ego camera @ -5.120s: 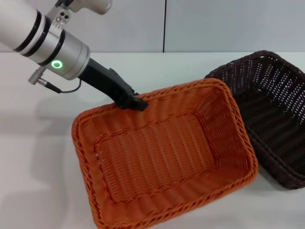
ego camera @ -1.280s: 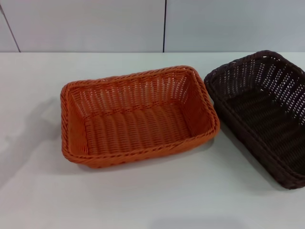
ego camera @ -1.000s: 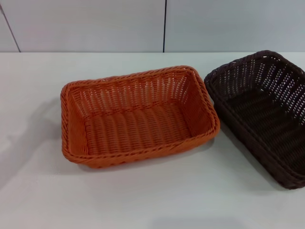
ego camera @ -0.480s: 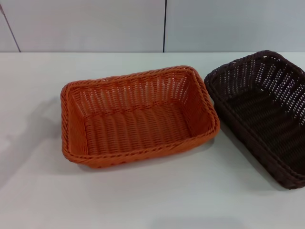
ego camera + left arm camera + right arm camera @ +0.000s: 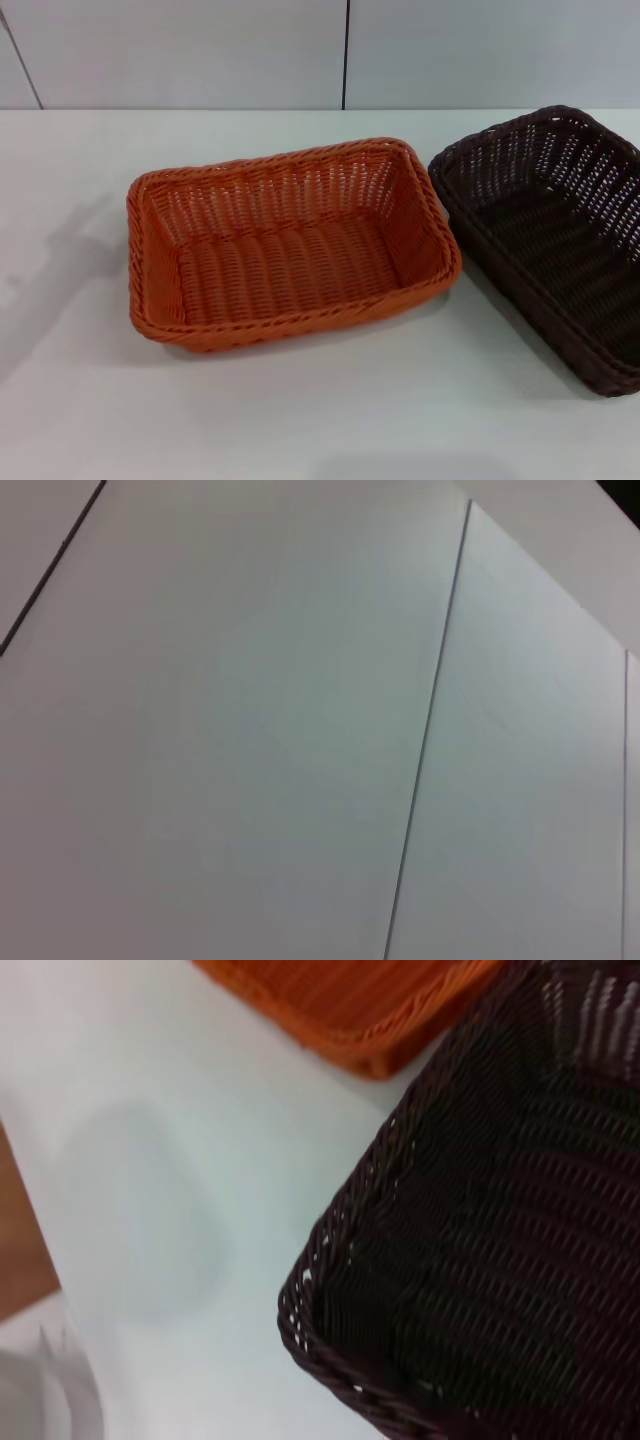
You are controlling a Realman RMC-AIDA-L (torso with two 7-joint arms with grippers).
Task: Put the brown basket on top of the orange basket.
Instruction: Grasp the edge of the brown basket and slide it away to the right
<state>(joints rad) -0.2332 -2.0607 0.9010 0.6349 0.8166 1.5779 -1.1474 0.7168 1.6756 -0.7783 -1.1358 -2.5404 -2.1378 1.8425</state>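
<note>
I'm looking down from the head camera and the orange basket (image 5: 290, 245) is sitting flat on the white table (image 5: 320, 420), open side up, a little left of centre. The brown basket (image 5: 550, 240) is sitting to its right, also upright on the table, angled so that its far left corner is coming very close to the orange basket's right rim; I can't tell whether the two rims are touching there. The brown basket's far right side is running out of the picture.

Neither arm is showing in the head view. My right wrist camera is hanging over the brown basket (image 5: 490, 1240), looking down at one braided corner and the dark woven floor inside it, with a corner of the orange basket (image 5: 370, 1010) just beyond and bare table (image 5: 150, 1160) beside them. No fingers are showing in that picture, so I can't say whether the right gripper is spread or pressed together.

My left wrist camera is pointing at a pale panelled wall (image 5: 300, 730) with thin dark seams, nothing else. The left gripper's state I can't tell either.
</note>
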